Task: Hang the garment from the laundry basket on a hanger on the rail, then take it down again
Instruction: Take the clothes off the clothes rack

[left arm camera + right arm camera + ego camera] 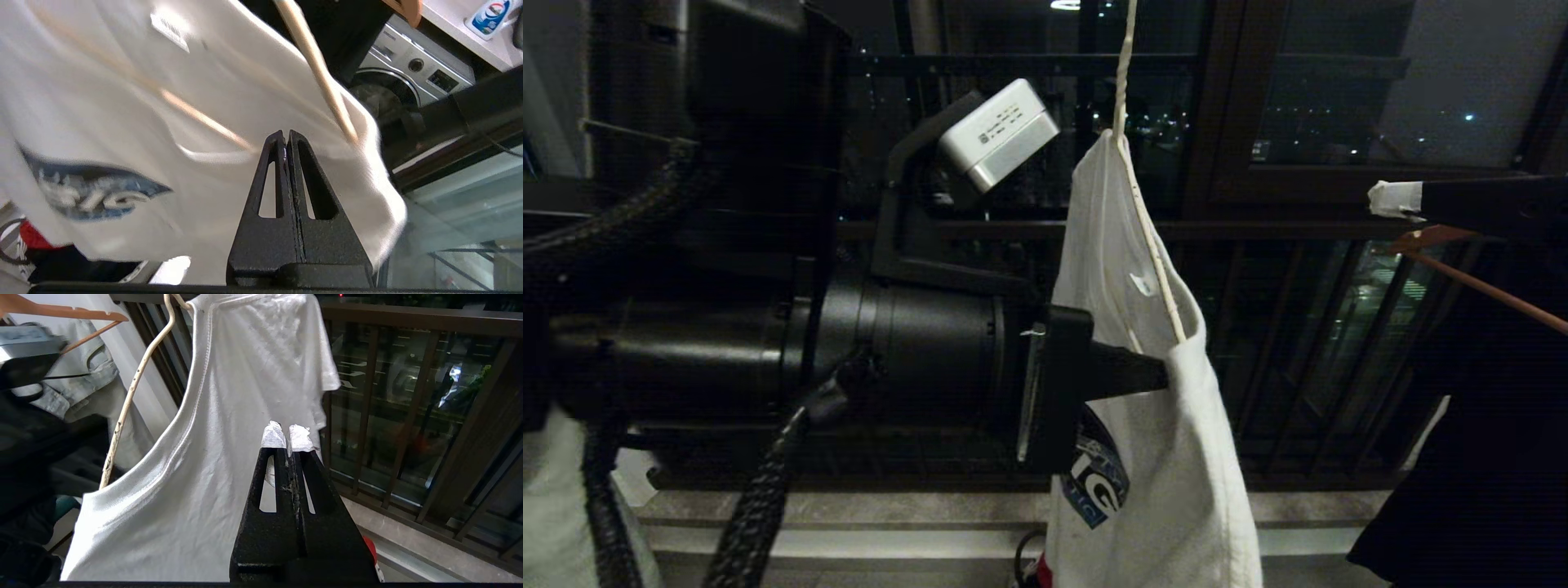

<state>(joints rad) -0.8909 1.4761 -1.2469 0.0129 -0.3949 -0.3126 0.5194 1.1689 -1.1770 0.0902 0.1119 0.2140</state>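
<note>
The white cotton T-shirt [1168,457] with a blue print hangs on the thin white wire hanger [1147,237]. The left end effector [1160,376], fingers together, presses its collar; the right end effector [1376,198] is closed, apart.

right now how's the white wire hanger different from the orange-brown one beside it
The white wire hanger is thin, pale and chipped; the orange-brown hanger is thicker and smooth-looking. The white one runs through the T-shirt, tilted steeply with one arm poking out of the neck opening; what the orange-brown one carries cannot be told. The white one's arm reaches lower than the orange-brown one's.
</note>
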